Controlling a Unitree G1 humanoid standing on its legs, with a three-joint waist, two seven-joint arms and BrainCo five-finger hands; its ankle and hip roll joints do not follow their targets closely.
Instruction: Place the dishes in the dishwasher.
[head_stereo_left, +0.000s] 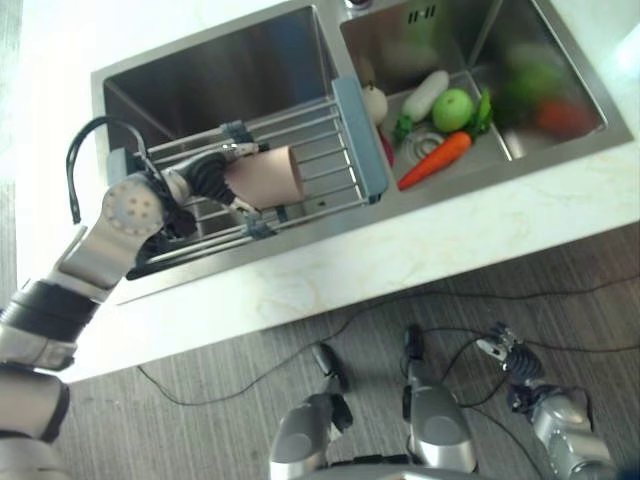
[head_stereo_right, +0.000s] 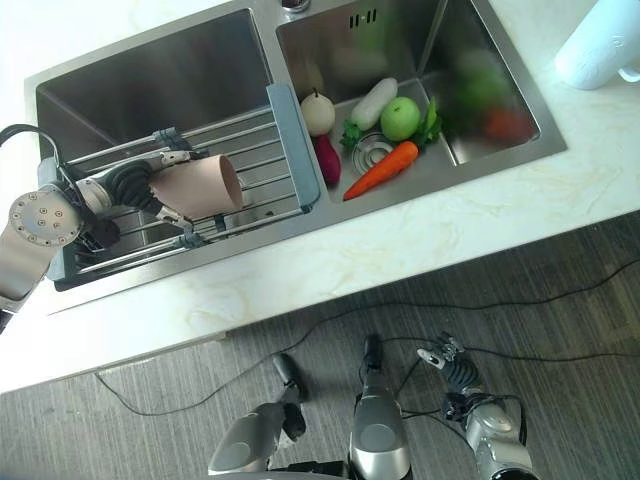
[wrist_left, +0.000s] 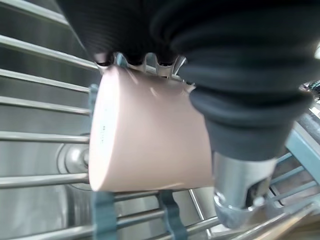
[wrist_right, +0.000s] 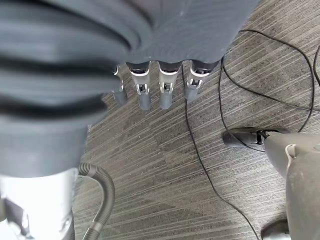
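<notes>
Over the left basin, from my head cameras, my left hand (head_stereo_left: 215, 178) is open around a pink cup (head_stereo_left: 266, 175) lying on its side on the wire rack (head_stereo_left: 320, 150) across the sink (head_stereo_left: 200, 80). Vegetables (head_stereo_right: 380, 165) sit in the other basin. Seen from my left wrist, my fingers and thumb are spread open round the cup. Seen from my right wrist, my right hand (wrist_right: 160, 85) hangs above the floor (wrist_right: 165, 170), fingers relaxed, empty.

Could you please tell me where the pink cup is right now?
The pink cup is at the open left robot hand, lying on its side over the wire rack across the left sink basin, left of the vegetables.
</notes>
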